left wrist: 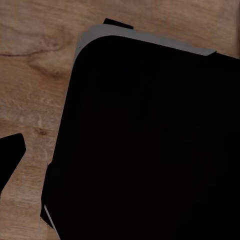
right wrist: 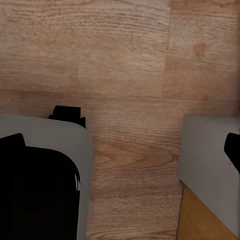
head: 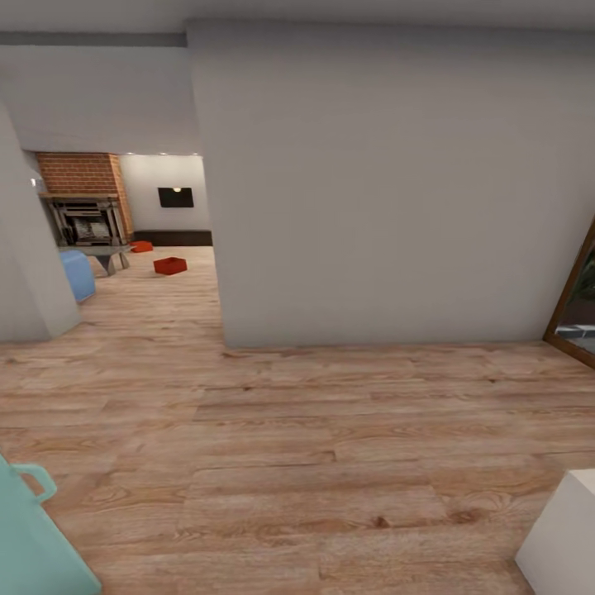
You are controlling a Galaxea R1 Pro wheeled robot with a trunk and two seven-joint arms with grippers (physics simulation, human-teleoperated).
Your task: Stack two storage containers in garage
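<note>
Claws first: right one open, can't tell the state of the left. Left wrist cam looks down on a big black rounded body, prob. the robot's base [left wrist: 150,140], w/ wood-plank floor [left wrist: 35,75] around it; a dark tip [left wrist: 10,155] at the edge may be a finger, but no gap to read. Right wrist cam: same plank floor, a dark grey-edged body [right wrist: 40,185] on one side, a pale grey panel [right wrist: 207,160] on the other; a dark fingertip at each side edge, wide apart, so this claw is open. Nothing is held as far as the pics show.

Outward, head cam: robot stands in a hallway on light planks, facing a plain pale wall [head: 397,190]. Through the opening to the left of that wall lies the living room: brick fireplace [head: 83,198], blue sofa edge [head: 78,274], dark TV [head: 175,197] on the far wall.

Both storage containers sit on the floor in there, well apart from the robot. Nearer container [head: 169,265]: open top up, long axis roughly across the view, slightly skewed. Farther container [head: 142,246]: partly hidden beside the coffee table [head: 103,252], too small to give its axis.

Step in hand, my read: approach phase, nothing fetched yet, task barely begun. Next move calls for turning the base left, driving through the opening w/o clipping the wall corner, then squaring up to the nearer bin's long sides for a grasp.

Close by: a teal object w/ handle [head: 33,529] low left, a white box corner [head: 562,529] low right.
</note>
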